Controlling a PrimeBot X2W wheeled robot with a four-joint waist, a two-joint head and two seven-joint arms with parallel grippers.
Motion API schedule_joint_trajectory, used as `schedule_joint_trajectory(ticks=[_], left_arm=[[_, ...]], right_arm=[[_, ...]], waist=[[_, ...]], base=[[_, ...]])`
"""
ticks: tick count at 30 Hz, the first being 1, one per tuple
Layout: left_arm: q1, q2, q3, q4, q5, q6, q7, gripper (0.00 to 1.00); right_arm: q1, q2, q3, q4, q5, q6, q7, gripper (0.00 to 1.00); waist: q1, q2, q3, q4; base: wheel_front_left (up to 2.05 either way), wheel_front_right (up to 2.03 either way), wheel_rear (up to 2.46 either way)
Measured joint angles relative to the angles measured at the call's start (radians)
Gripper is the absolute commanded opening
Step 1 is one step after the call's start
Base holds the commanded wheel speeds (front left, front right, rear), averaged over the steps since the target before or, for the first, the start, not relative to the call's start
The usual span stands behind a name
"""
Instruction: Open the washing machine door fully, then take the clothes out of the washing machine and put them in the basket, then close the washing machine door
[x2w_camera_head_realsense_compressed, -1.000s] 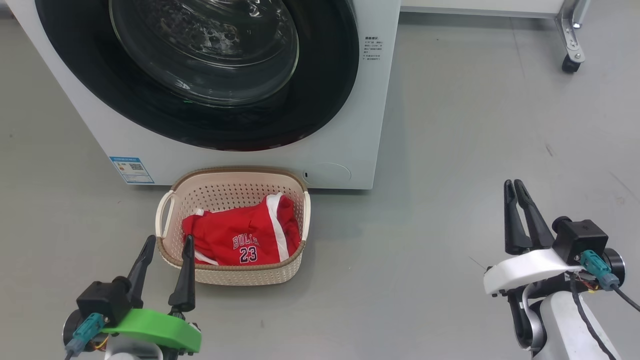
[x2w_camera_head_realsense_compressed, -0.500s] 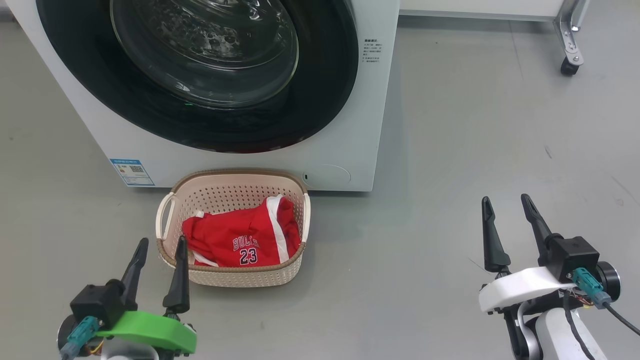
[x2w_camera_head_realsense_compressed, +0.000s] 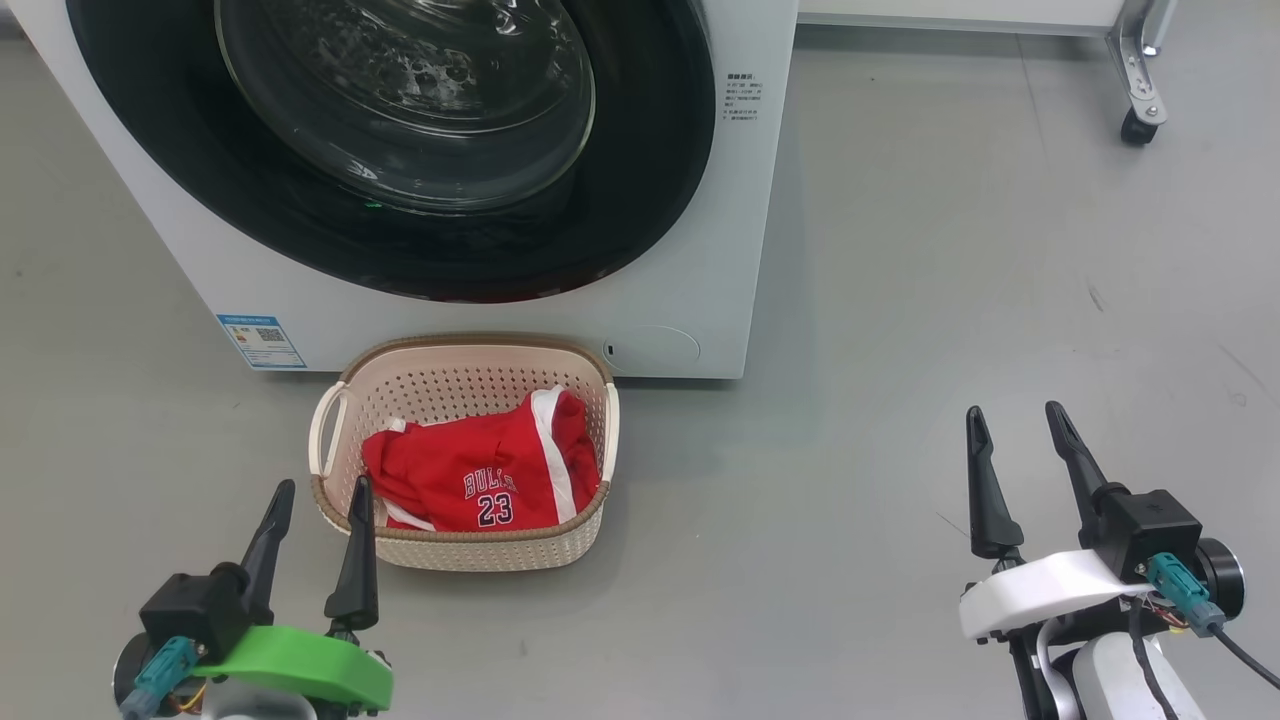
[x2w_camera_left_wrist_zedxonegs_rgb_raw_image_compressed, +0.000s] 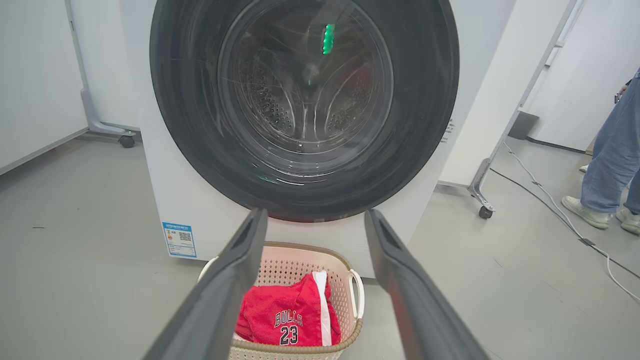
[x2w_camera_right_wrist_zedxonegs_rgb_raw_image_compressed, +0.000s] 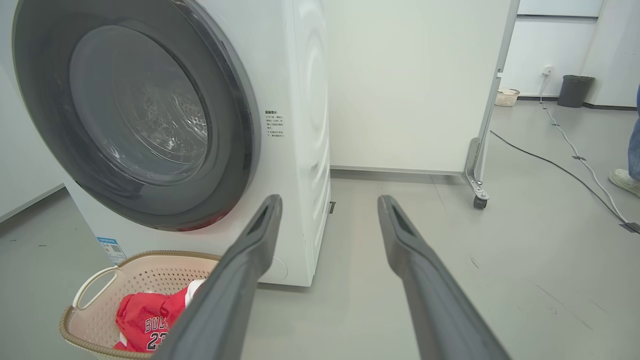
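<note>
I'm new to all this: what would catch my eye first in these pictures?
The big round washing machine door, glossy black around a glass bowl, sits shut on the white washing machine at the top of the head view. Right below it on the grey floor, a small cream basket holds bright red clothes printed BULLS 23. At the lower corners, the left gripper and the right gripper hang open and empty.

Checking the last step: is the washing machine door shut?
Shut: the washing machine door lies flush on the washing machine, its black rim showing no gap.
</note>
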Motion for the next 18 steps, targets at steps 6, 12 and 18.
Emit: schedule_joint_trajectory(ticks=[6, 12, 18], left_arm=[[0.0, -0.002, 0.0, 0.0, 0.003, 0.0, 0.0, 1.0], [0.0, -0.003, 0.0, 0.002, 0.03, 0.0, 0.0, 1.0], [0.0, -0.004, 0.003, 0.004, 0.03, 0.0, 0.0, 1.0]], right_arm=[[0.002, 0.001, 0.0, -0.007, 0.0, 0.0, 0.0, 1.0], [0.008, 0.002, 0.0, -0.015, 0.0, 0.0, 0.0, 1.0], [0.017, 0.004, 0.002, -0.017, 0.0, 0.0, 0.0, 1.0]], waist=[[0.0, 0.0, 0.002, -0.002], [0.0, 0.0, 0.002, -0.003], [0.0, 0.0, 0.003, -0.004]], base=[[0.0, 0.0, 0.0], [0.0, 0.0, 0.0], [0.0, 0.0, 0.0]])
